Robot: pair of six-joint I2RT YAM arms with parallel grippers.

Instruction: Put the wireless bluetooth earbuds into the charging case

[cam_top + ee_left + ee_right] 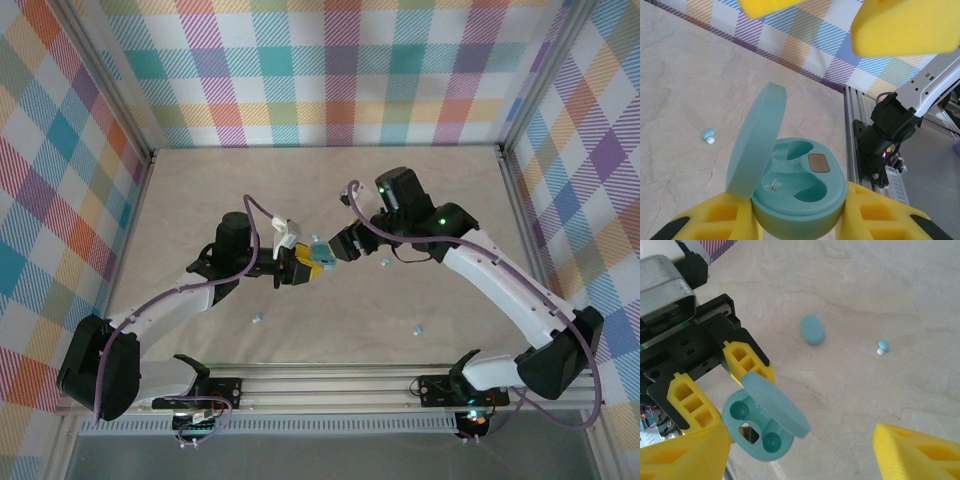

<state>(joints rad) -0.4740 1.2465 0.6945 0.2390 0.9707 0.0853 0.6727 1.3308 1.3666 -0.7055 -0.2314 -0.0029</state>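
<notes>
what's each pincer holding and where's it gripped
The left pincer clamps the open charging case by the sides of its base; the right pincer is open, holding nothing.

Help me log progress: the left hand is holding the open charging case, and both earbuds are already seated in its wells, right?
No. The left hand does hold the open charging case, but its two wells are empty, as the left wrist view shows; both earbuds lie loose on the table.
</notes>
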